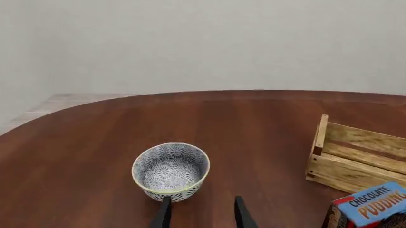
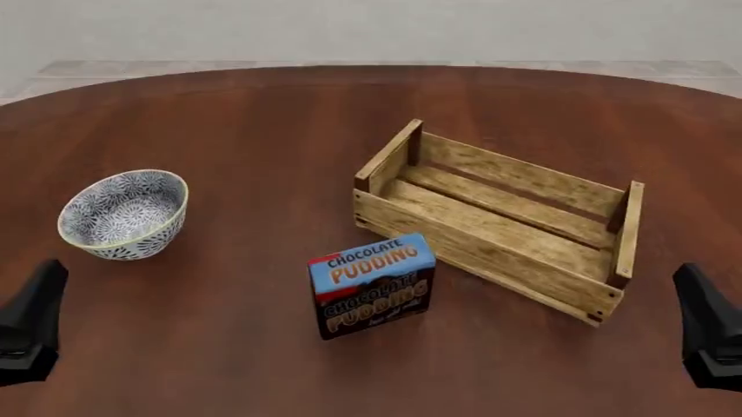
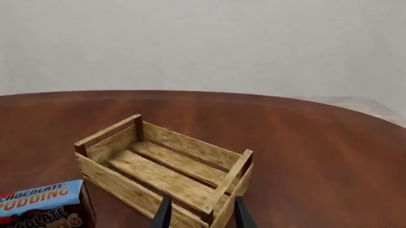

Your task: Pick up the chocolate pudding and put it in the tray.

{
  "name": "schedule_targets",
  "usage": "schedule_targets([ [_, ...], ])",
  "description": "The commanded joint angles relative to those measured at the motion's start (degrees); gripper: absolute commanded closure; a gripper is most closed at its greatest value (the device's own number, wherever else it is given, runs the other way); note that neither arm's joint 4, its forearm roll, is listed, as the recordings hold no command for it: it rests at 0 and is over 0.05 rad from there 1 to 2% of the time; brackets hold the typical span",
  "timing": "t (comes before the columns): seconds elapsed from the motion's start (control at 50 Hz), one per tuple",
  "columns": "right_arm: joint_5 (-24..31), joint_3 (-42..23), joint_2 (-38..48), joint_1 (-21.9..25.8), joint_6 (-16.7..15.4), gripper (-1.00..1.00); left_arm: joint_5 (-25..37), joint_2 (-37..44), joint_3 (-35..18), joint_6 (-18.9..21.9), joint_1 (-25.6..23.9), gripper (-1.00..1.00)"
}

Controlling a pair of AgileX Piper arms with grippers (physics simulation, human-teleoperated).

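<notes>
On table centre: chocolate pudding (image 2: 371, 285) upright, just beside tray (image 2: 501, 252). Both grippers parted, empty. Left gripper (image 1: 201, 213) nearer: approach from above, clamp narrow sides, avoid bowl (image 2: 124, 213).

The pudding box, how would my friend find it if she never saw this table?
Look at the brown table and find the big wooden tray. Just in front of its near-left corner stands the chocolate pudding. It is the only small carton, blue on top, brown below, unlike the round patterned bowl.
</notes>
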Motion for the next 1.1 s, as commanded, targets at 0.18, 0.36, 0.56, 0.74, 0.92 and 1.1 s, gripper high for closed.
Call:
schedule_targets([
  [0.18,0.37,-0.16,-0.35,-0.63,0.29,-1.00,3.50,-1.48,0.29,-0.76,-3.25,-1.00],
  [0.36,0.42,-0.16,-0.50,-0.95,0.46,-1.00,-0.35,1.63,0.09,0.51,-4.40,-1.00],
  [0.56,0.43,-0.16,-0.52,-1.04,0.62,-1.00,-3.86,5.15,0.30,1.36,-4.62,-1.00],
  [0.74,0.43,-0.16,-0.54,-1.06,0.71,-1.00,-12.21,15.50,-1.34,4.21,-5.14,-1.00],
  [0.92,0.30,-0.16,-0.14,-1.11,0.50,-1.00,-11.31,24.65,-8.75,6.08,-7.56,-1.00],
  [1.1,-0.07,-0.15,0.60,-1.23,0.45,-1.00,-8.29,30.06,-15.50,8.07,-10.69,-1.00],
])
